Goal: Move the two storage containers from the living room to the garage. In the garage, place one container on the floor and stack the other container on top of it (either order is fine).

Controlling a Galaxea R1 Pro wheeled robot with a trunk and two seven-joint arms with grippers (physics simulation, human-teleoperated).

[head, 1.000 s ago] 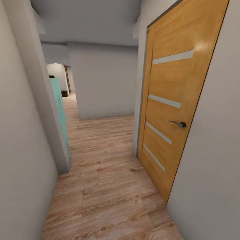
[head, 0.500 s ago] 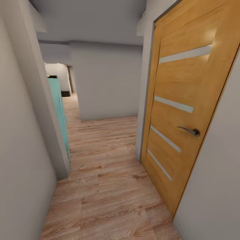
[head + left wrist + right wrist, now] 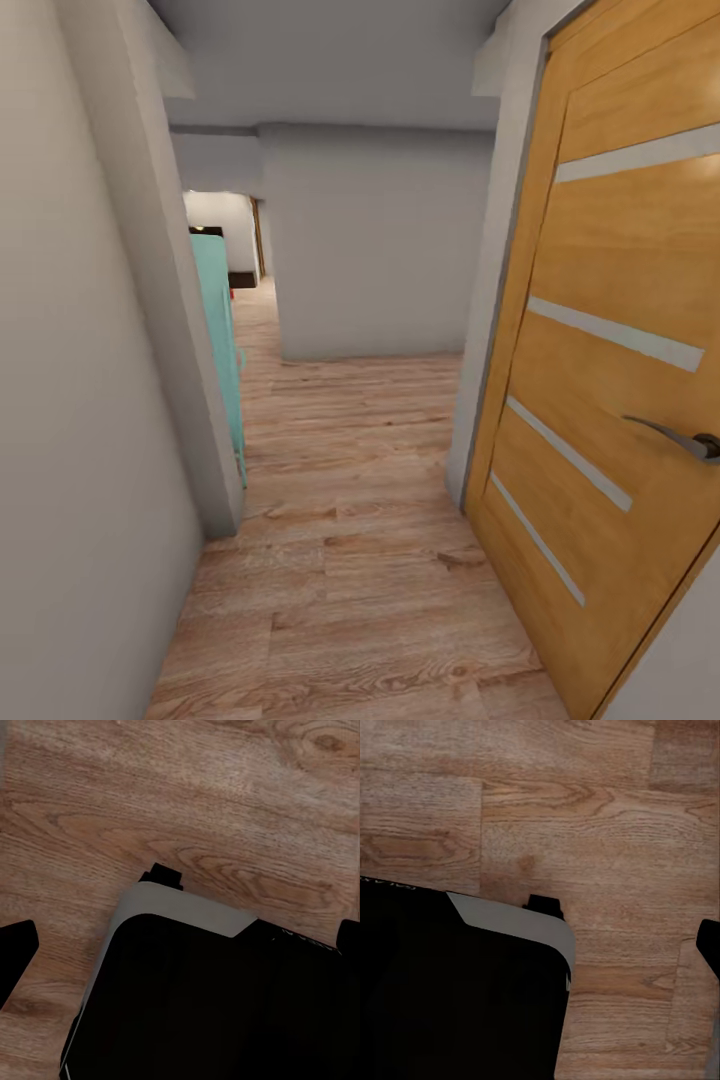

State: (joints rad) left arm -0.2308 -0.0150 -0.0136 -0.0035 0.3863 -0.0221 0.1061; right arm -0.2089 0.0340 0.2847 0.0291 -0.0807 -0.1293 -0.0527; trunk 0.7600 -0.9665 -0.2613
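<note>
Left gripper fingertips (image 3: 15,952) and the right gripper's fingertip (image 3: 709,945) show only as dark tips at the wrist views' edges, spread wide apart with nothing between them, above the robot's black base (image 3: 210,1005) and the wood plank floor (image 3: 350,560). Ahead, grey walls (image 3: 370,250) bound a narrow hallway, with a closed wooden door (image 3: 620,350) on the right, a teal panel (image 3: 220,320) on the left, and a lever handle (image 3: 680,438); neither storage container can be seen.
</note>
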